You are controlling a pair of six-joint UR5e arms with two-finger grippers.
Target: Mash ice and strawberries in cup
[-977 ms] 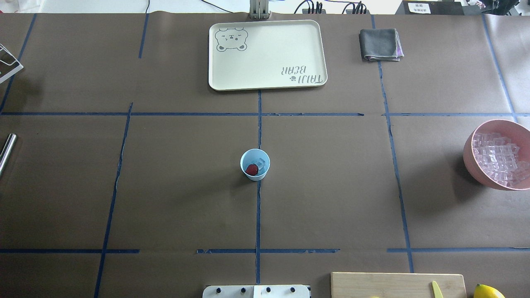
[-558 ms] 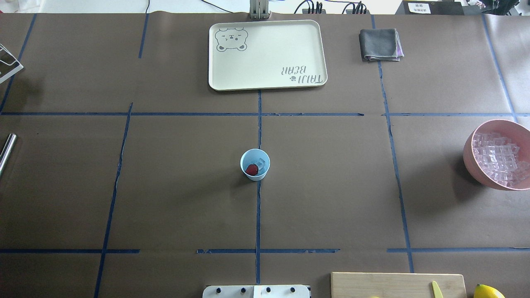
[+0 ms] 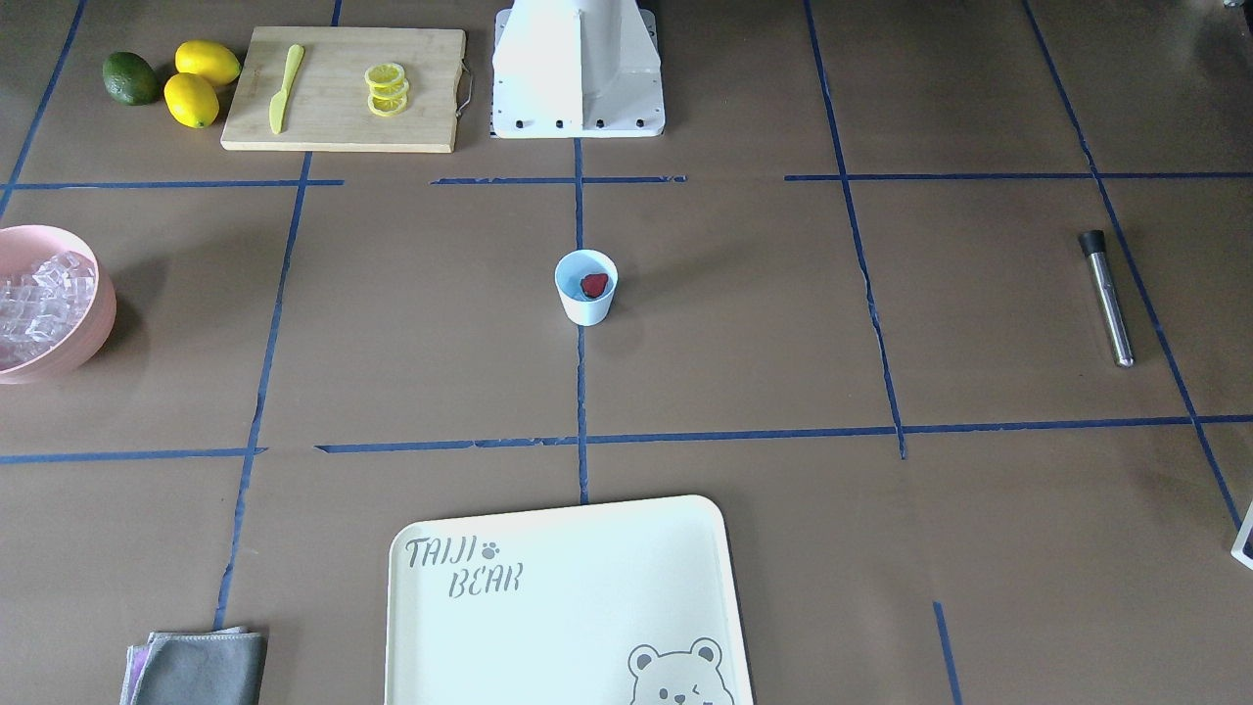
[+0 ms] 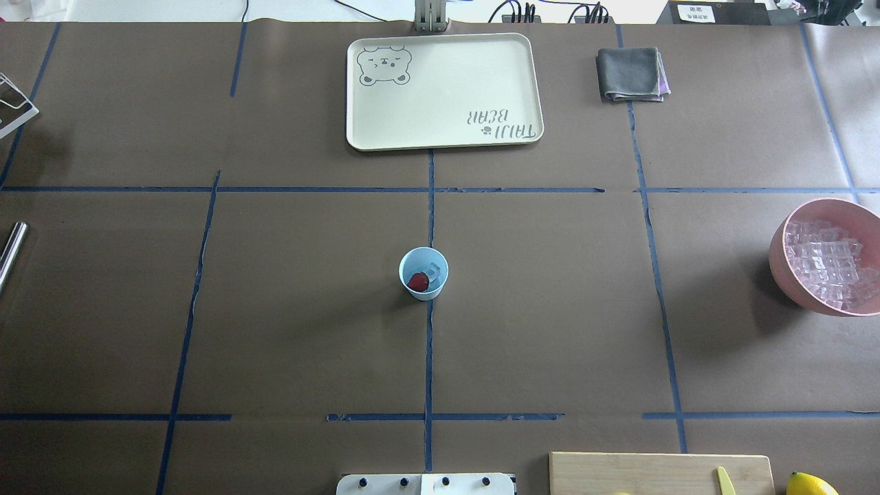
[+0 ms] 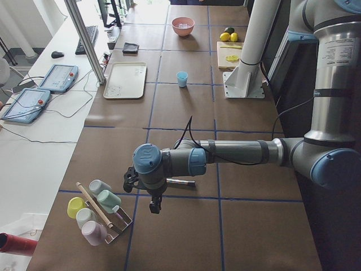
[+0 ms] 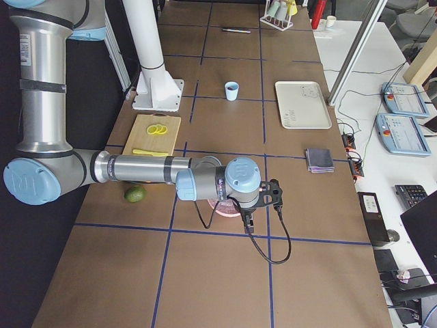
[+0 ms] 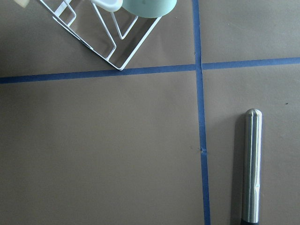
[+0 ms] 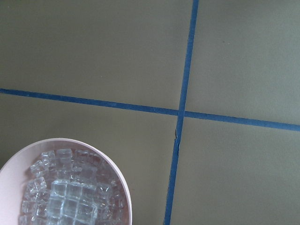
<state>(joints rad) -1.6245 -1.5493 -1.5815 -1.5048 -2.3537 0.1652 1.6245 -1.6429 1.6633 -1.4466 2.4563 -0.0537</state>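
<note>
The brown worktop (image 4: pixel 275 309), gridded with blue tape, carries everything. The left arm (image 5: pixel 237 152) reaches over its left end; the left jaws hang well above the paper beside a steel rod (image 3: pixel 1108 299), and I cannot tell whether they are apart or together. The right arm (image 6: pixel 143 169) stretches over the opposite end, the right jaws hanging above a pink bowl (image 4: pixel 779 265) heaped with ice (image 4: pixel 828 265) — their state cannot be told either. A cream tray (image 4: pixel 443 89) with a bear print lies at the far edge from the robot, a folded grey cloth (image 4: pixel 631 72) near it. By the robot's base lies a wooden board (image 3: pixel 333 113) bearing a yellow knife (image 3: pixel 284 88) and lemon slices (image 3: pixel 387 88), with two lemons (image 3: pixel 201 83) just beside it. The cup (image 4: pixel 411 262) stands upright at the worktop's middle on the centre tape line, well apart from both arms — inside it the strawberry (image 4: pixel 417 281) lies against a clear cube (image 4: pixel 434 269).
</note>
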